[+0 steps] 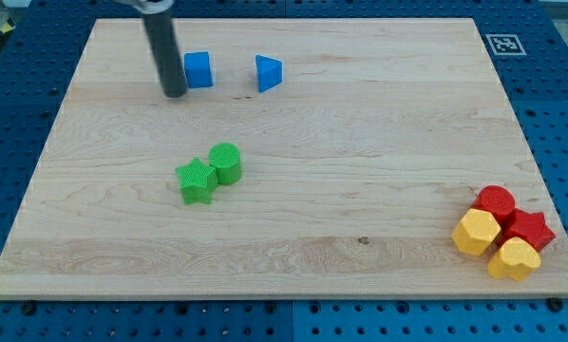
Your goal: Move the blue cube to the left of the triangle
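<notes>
On the pale wooden counter [360,190] we see a blue cube [198,69], well left of the blue triangle [269,72]. My tip [174,93], a plain rod end effector holding nothing, stands just beside the cube's left.

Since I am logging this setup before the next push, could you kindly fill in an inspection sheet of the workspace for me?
Surface: pale wooden board, lying flat.
Job's things: blue cube near the view's top, on the view's left of the blue triangle, apart from it.
Clutter: green star touching green cylinder; red cylinder, red star, yellow hexagon and yellow heart clustered at the view's bottom right.
End effector: my tip beside the cube's left.
Cables: nothing seen.
Surroundings: blue perforated table, marker tag.
</notes>
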`<state>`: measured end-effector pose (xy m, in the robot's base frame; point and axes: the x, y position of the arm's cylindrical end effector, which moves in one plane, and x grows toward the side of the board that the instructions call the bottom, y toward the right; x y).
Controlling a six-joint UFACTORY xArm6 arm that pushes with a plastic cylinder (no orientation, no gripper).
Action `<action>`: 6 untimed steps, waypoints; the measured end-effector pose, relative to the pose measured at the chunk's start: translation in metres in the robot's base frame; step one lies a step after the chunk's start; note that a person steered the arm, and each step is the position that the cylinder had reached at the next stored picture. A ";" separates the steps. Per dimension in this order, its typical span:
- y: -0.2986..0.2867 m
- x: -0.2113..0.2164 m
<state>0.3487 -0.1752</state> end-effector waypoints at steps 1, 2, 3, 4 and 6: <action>-0.031 -0.036; -0.032 -0.051; -0.032 -0.041; -0.029 -0.040; 0.007 -0.040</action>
